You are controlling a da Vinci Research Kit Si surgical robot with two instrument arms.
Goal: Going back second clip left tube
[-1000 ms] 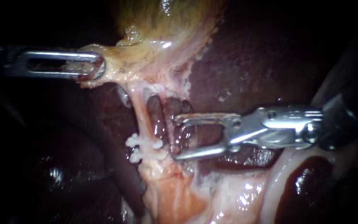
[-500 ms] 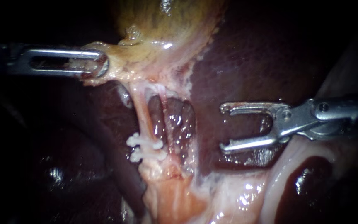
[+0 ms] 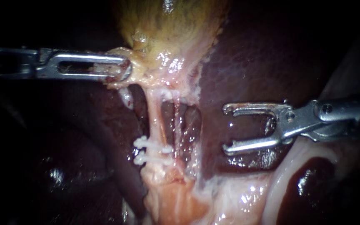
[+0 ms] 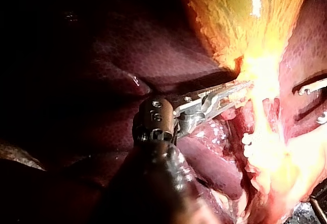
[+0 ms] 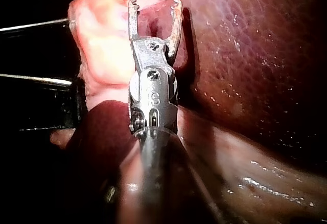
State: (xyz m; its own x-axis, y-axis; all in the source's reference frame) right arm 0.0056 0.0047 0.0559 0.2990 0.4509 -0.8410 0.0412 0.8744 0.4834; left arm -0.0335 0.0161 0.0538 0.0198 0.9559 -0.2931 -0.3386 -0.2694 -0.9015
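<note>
The left tube (image 3: 156, 121) runs down from the yellowish gallbladder (image 3: 167, 29) and carries two white clips (image 3: 148, 145) close together low on it. A thinner right tube (image 3: 177, 123) runs beside it. My left instrument (image 3: 123, 68) is shut on the gallbladder's lower edge, holding it to the left. The left wrist view shows the same grip, my left instrument (image 4: 232, 91) and the clips (image 4: 248, 144). My right instrument (image 3: 226, 129) hangs over the liver (image 3: 251, 62), well to the right of both tubes, jaws open and empty. In the right wrist view my right instrument (image 5: 155, 3) shows nothing between its jaws.
Dark liver surrounds the tubes on both sides. Pale glistening tissue (image 3: 230, 196) lies below the clips and under my right instrument. A dark window of liver shows between the two tubes.
My right instrument drew back to the right, away from the tubes, then held still. My left instrument moved right with the gallbladder edge, and the tubes now stand more upright.
</note>
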